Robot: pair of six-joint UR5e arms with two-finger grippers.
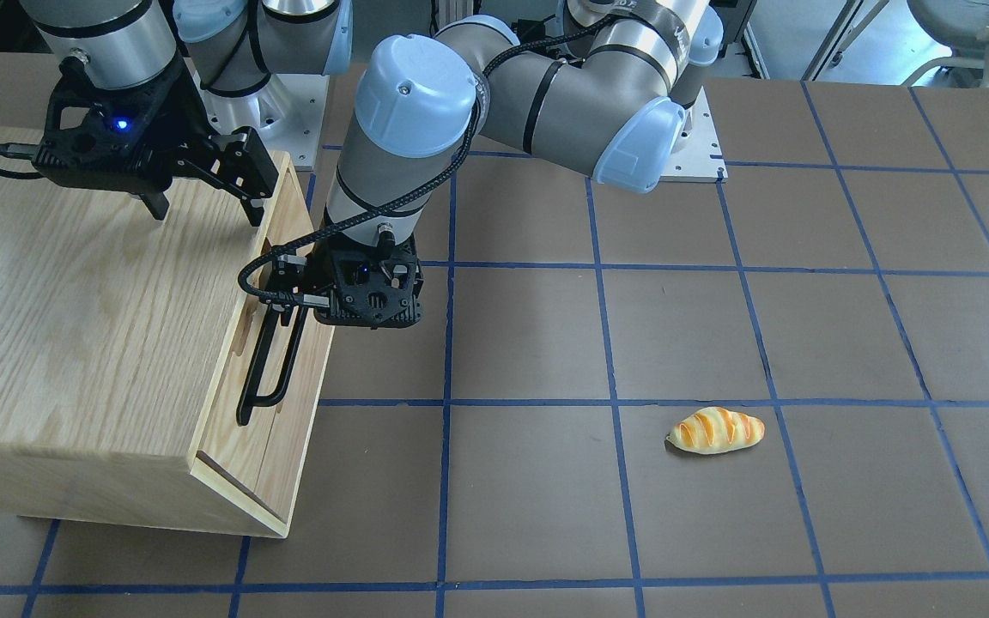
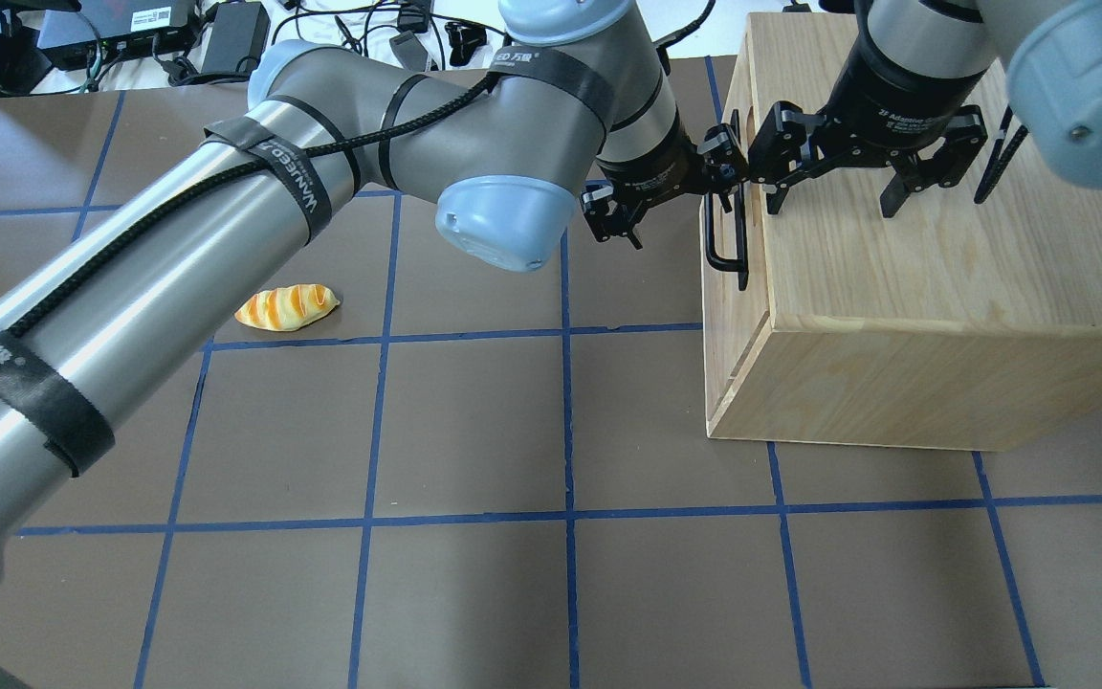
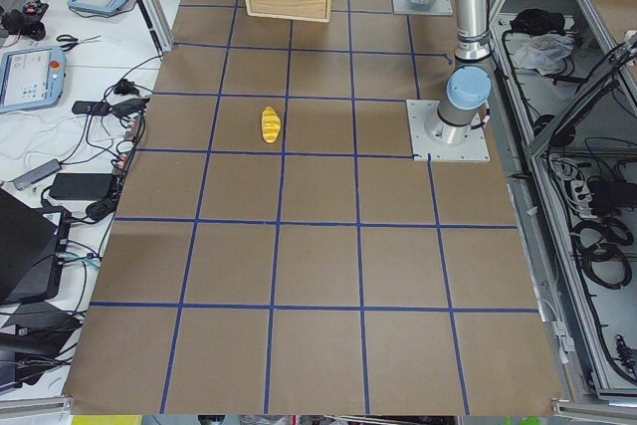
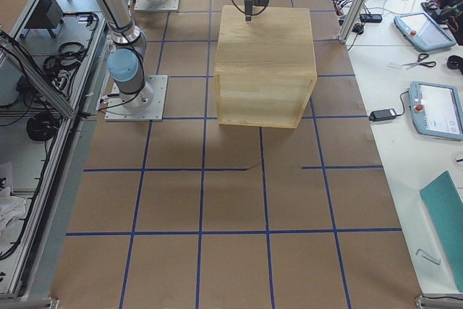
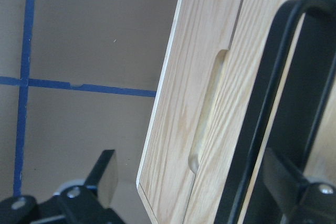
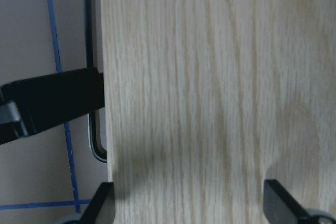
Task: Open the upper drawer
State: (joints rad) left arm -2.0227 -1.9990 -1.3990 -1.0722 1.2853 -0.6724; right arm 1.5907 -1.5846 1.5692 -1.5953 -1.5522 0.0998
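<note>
Just beside left end effector (image 5: 194,180), drawer (image 5: 242,103)

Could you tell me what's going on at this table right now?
The left gripper is open, with its fingers on either side of the black bar handle of the upper drawer, not yet clamped. The right gripper hangs open over the cabinet top. The drawer looks closed, so the pull has not begun.
</note>
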